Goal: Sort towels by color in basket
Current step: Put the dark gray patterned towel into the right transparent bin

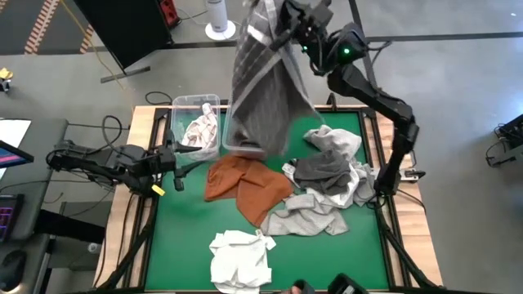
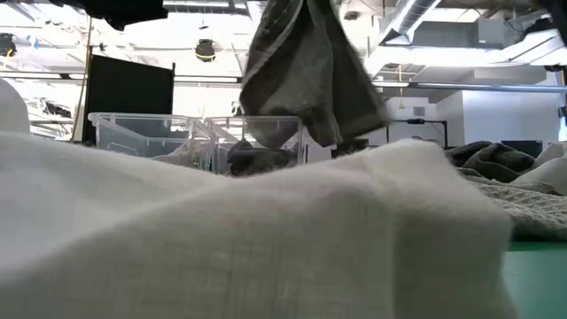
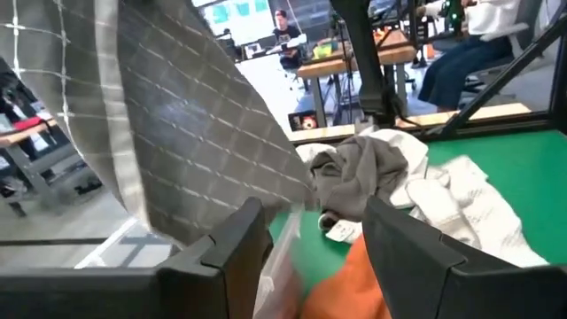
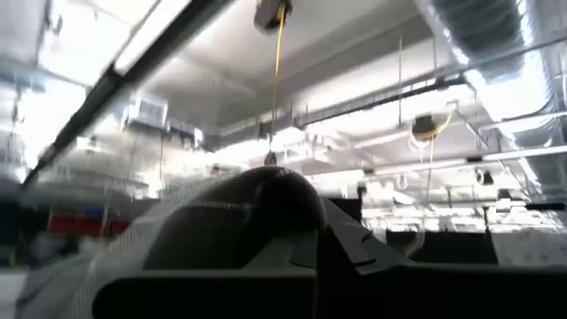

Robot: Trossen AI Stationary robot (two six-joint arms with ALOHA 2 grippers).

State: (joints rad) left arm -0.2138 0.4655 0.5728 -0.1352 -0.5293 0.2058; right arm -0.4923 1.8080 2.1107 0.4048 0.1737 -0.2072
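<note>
Right gripper (image 1: 288,18) pinching grey grid towel (image 1: 260,90) tight, dangling it high over clear bin (image 1: 196,122) at table's far-left edge. Drop-off step. Next: lowering hem inside bin wall, then releasing. Left gripper (image 1: 172,169) waiting beside bin, fingers spread, holding nothing.

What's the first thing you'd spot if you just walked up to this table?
The big grey towel with the white grid, hanging high in the air from the right gripper, which is shut on its top, with its bottom end dangling into the clear basket at the table's far left. Next, the rust-orange towel in the middle of the green table, with a heap of grey and white towels to its right.
</note>
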